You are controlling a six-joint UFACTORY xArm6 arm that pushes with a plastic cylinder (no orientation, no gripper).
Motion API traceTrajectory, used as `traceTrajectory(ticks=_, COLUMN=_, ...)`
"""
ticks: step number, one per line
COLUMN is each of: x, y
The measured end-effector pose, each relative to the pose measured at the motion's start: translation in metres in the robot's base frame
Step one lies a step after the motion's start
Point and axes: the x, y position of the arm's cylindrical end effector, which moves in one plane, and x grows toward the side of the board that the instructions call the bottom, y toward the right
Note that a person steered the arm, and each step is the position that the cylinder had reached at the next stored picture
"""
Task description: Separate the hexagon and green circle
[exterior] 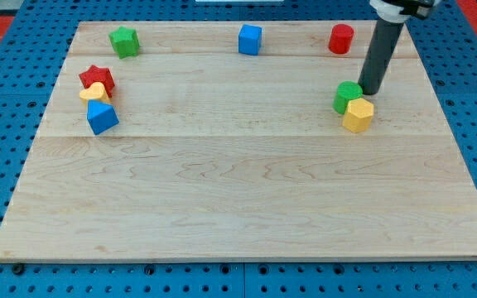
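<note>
A yellow hexagon (358,115) lies at the view's right on the wooden board (238,190). A green circle block (347,96) touches it on its upper left side. My tip (368,91) stands just to the right of the green circle, above the hexagon, very close to or touching the circle's right edge. The dark rod rises from there toward the view's top right.
A red circle block (341,39) sits near the top right, a blue cube (250,39) at top centre, a green star (124,40) at top left. At the left a red star (97,79), a yellow heart (95,93) and a blue block (102,117) cluster together.
</note>
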Motion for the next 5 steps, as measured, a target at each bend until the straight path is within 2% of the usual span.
traceTrajectory(ticks=1, x=0.037, y=-0.036)
traceTrajectory(ticks=2, x=0.056, y=-0.085)
traceTrajectory(ticks=4, x=0.025, y=-0.015)
traceTrajectory(ticks=5, x=0.013, y=-0.090)
